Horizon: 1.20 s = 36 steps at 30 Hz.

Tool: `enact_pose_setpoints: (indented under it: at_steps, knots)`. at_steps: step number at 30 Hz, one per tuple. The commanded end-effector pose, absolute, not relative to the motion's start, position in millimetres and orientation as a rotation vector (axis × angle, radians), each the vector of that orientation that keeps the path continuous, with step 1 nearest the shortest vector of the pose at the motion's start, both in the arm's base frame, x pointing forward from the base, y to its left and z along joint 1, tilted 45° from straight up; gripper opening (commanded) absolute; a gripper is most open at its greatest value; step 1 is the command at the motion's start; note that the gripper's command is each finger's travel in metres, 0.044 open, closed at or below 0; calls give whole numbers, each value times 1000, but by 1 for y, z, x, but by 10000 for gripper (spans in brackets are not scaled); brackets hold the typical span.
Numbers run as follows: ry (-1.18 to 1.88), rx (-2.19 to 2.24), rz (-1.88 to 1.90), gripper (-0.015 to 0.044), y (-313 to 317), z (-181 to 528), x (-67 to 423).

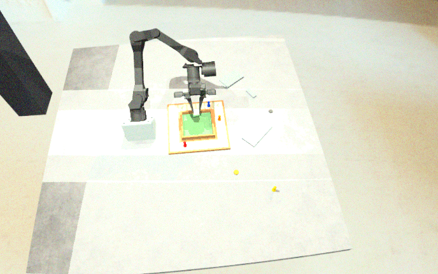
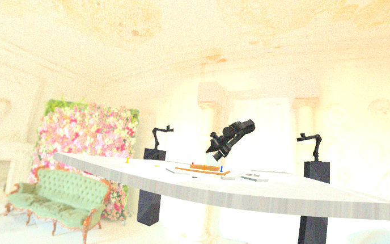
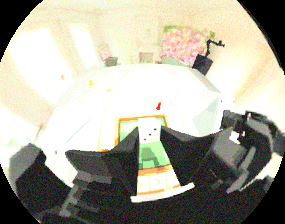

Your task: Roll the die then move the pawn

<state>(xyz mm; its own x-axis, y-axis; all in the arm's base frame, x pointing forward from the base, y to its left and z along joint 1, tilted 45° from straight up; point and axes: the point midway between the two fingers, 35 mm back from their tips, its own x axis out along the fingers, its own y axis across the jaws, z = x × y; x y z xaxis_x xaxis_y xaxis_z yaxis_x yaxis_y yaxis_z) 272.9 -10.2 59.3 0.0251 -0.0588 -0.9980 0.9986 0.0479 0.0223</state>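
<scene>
My gripper [image 1: 196,113] [image 3: 147,128] is shut on the white die [image 1: 196,111] [image 3: 149,128] and holds it over the green-floored tray [image 1: 198,137] [image 2: 196,166], near the tray's back side in the top view. Dark pips show on the die's face in the wrist view. The red pawn [image 1: 184,144] [image 2: 192,163] [image 3: 158,106] stands upright on the board [image 1: 174,130], near its front left in the top view. The arrows on the board are mostly washed out by glare.
A blue pawn [image 1: 208,104] [image 2: 221,169] and an orange pawn [image 1: 219,118] [image 2: 204,167] stand on the board beside the tray. A yellow pawn [image 1: 274,188] [image 2: 127,160], a yellow disc [image 1: 235,172], a grey disc [image 1: 270,111] and pale flat slabs [image 1: 258,136] lie around the board.
</scene>
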Motion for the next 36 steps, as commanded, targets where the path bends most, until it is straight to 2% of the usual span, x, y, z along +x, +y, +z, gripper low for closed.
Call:
enact_pose_setpoints:
  at_steps: [1,8,16,20,25,27,32,36]
  knots:
    - [1171,1142,-1185,0,-10,59,273]
    - [1171,1142,-1185,0,-10,59,273]
    - [1171,1142,-1185,210,-10,59,273]
    - [1164,1141,-1190,315,-37,85,274]
    - [1164,1141,-1191,440,-39,87,274]
    - [1239,1164,-1171,440,-37,80,272]
    - [1679,1476,-902,440,-26,47,268]
    - [1776,1716,-691,440,-27,42,274]
